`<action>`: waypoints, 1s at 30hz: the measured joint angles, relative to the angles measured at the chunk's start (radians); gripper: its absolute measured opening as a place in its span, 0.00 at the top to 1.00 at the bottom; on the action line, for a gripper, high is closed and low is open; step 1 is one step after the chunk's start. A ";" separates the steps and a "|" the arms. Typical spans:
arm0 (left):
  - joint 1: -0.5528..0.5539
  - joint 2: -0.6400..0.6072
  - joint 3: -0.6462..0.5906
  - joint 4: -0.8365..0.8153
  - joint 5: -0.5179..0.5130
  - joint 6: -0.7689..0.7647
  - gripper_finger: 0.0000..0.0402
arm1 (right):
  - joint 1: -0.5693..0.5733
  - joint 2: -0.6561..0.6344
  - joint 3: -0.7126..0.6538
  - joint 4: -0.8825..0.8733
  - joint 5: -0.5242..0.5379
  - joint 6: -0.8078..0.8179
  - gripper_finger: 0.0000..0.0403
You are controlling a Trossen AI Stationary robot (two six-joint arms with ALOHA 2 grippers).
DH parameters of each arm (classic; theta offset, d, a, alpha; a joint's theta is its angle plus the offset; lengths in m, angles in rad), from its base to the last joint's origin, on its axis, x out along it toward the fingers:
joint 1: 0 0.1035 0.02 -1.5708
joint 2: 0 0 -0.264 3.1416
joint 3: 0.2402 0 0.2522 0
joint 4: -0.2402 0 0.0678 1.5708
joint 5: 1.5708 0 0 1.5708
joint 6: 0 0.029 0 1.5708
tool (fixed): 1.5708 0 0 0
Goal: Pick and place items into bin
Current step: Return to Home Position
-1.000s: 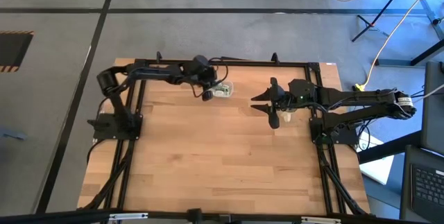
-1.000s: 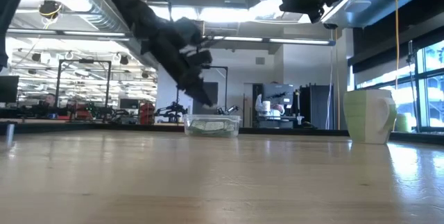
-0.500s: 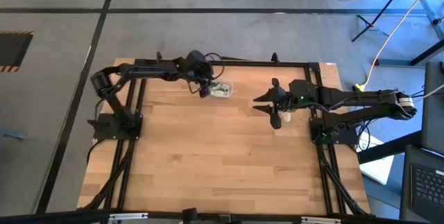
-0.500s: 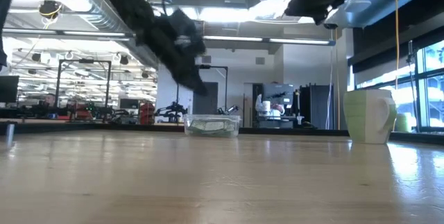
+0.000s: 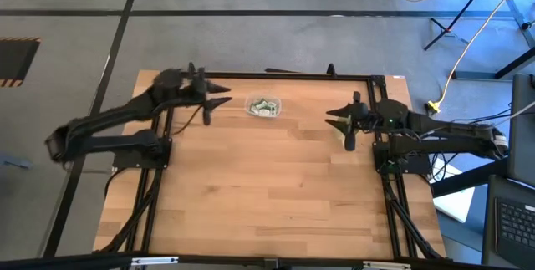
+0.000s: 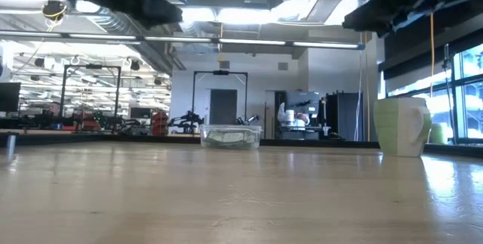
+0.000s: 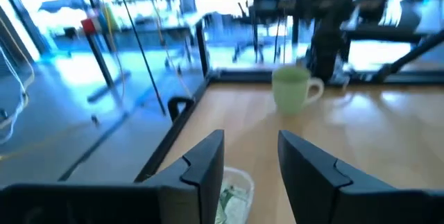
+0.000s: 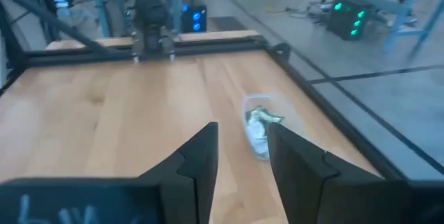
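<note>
The clear bin (image 5: 264, 107) stands near the table's far edge, resting on its flat bottom, with several pale green and white packets (image 8: 258, 121) lying inside it. My left gripper (image 5: 216, 103) hovers open above the table, to the left of the bin, with its fingers pointing toward it. In the left wrist view the bin (image 7: 234, 186) shows below the fingers. My right gripper (image 5: 338, 129) hangs open in the air to the right of the bin, nothing between its fingers. In the low view both grippers are high above the bin (image 6: 230, 136).
A pale green cup (image 6: 400, 125) with a handle stands on the table toward its right side, also seen as the cup (image 7: 291, 89) in the left wrist view. A black frame (image 5: 276, 75) runs along the table's edges. Bare wood (image 5: 267, 186) spreads toward the near edge.
My left gripper has opened, risen from over the bin and drawn back toward the table's left edge, tipping up to nearly level. My right gripper has drawn back a little toward the right edge. The bin has stayed in place.
</note>
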 joint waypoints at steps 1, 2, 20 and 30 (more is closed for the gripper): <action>0.000 -0.054 -0.039 0.018 0.001 -0.015 0.68 | -0.016 -0.016 -0.020 0.020 -0.002 -0.001 0.68; 0.000 -0.109 -0.076 0.036 0.002 -0.026 0.68 | -0.033 -0.034 -0.039 0.032 -0.002 -0.002 0.68; 0.000 -0.745 -0.439 0.044 -0.097 -0.168 0.70 | -0.177 -0.302 -0.225 0.117 -0.116 0.065 0.68; 0.000 -0.853 -0.552 0.050 -0.208 -0.190 0.71 | -0.177 -0.422 -0.298 0.116 -0.114 0.108 0.68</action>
